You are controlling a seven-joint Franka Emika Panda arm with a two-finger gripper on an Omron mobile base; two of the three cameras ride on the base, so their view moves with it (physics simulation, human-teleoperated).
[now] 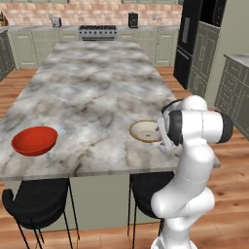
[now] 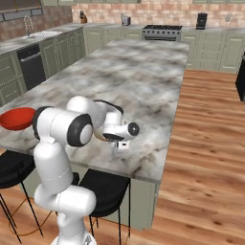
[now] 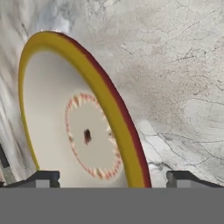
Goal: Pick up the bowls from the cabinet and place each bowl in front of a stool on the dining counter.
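The red bowl (image 1: 34,140) (image 2: 16,118) sits upright near the front left edge of the dining counter (image 1: 92,82) (image 2: 139,72), above a black stool (image 1: 36,202). The cream bowl (image 1: 144,130) (image 3: 83,131) rests on the marble near the front right, above a second stool (image 1: 146,192) (image 2: 103,189), and my arm hides part of it. My gripper (image 2: 121,145) (image 3: 113,177) hangs low over this bowl's near rim. It is open, its fingertips (image 3: 43,178) stand wide apart on either side of the rim, and nothing is held. The cabinet is in view.
A stove (image 1: 97,31) and green base cabinets line the back wall. A tall black appliance (image 1: 187,44) and more cabinets (image 1: 233,92) stand on the right. A sink counter (image 2: 28,38) runs along the left. Wooden floor (image 2: 206,143) lies to the right of the island.
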